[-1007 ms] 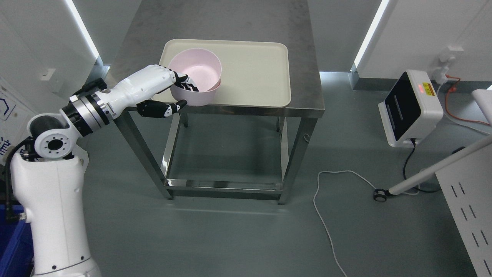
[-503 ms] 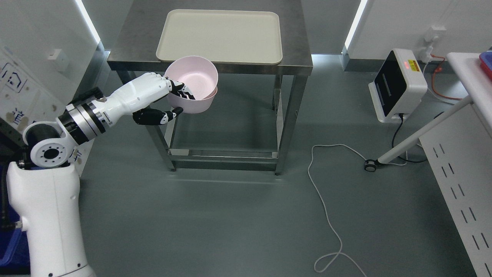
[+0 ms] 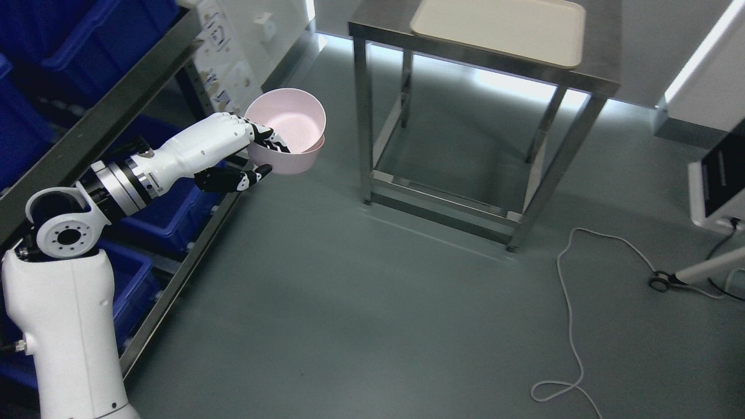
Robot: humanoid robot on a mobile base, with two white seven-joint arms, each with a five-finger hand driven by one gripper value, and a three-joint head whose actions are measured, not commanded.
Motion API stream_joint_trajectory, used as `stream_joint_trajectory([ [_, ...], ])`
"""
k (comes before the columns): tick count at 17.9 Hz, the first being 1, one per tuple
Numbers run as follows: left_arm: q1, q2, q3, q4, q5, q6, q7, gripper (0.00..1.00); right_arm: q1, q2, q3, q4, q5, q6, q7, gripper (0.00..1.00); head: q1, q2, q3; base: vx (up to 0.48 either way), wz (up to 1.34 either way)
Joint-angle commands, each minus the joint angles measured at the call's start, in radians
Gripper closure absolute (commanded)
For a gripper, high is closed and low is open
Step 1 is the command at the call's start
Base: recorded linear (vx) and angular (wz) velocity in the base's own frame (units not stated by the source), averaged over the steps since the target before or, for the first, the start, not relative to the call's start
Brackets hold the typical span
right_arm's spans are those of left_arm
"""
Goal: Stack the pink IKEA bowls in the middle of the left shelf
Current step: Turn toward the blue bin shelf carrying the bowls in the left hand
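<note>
I read this as a robotics test lab. A dark metal shelf rack [image 3: 87, 125] on my left holds blue plastic storage bins [image 3: 166, 215]. A bare stainless-steel worktop [image 3: 605, 70] carries one cream rectangular plastic tray [image 3: 500, 26]. Floor is smooth grey-green, with a loose white cable [image 3: 567, 314] trailing across it; walls are plain white panels.

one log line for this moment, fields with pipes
phase: carry | left hand: gripping stacked pink bowls by rim | bowls: in air beside shelf with blue bins, off tray | right hand: not in view
</note>
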Motion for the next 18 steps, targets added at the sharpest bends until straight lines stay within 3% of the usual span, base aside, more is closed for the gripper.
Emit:
stream_joint_trajectory([
  [1,0.011,0.020,0.015,-0.010,0.017,0.002,-0.006,0.88,0.029,-0.017,-0.011,-0.034,0.000,-0.002,0.000,0.00,0.0000,0.000,0.000,-0.296,0.85],
  [6,0.034,0.002,-0.003,-0.047,0.029,-0.021,-0.009,0.88,0.029,-0.017,-0.011,-0.034,0.000,-0.001,0.000,0.00,0.0000,0.000,0.000,-0.234,1.02],
  [9,0.073,-0.092,-0.220,-0.122,0.103,-0.028,-0.011,0.88,0.029,-0.017,-0.011,-0.034,0.000,-0.001,0.000,0.00,0.0000,0.000,0.000,-0.152,1.24],
  [11,0.057,-0.111,-0.302,-0.123,0.103,-0.047,-0.009,0.88,0.029,-0.017,-0.011,-0.034,0.000,-0.002,0.000,0.00,0.0000,0.000,0.000,-0.096,1.17],
  [14,-0.037,-0.111,-0.361,-0.122,0.098,-0.027,-0.005,0.88,0.029,-0.017,-0.011,-0.034,0.000,-0.001,0.000,0.00,0.0000,0.000,0.000,-0.059,1.07],
  [18,-0.264,-0.111,-0.347,-0.119,0.097,0.138,-0.005,0.88,0.029,-0.017,-0.011,-0.034,0.000,-0.001,0.000,0.00,0.0000,0.000,0.000,-0.008,0.77],
])
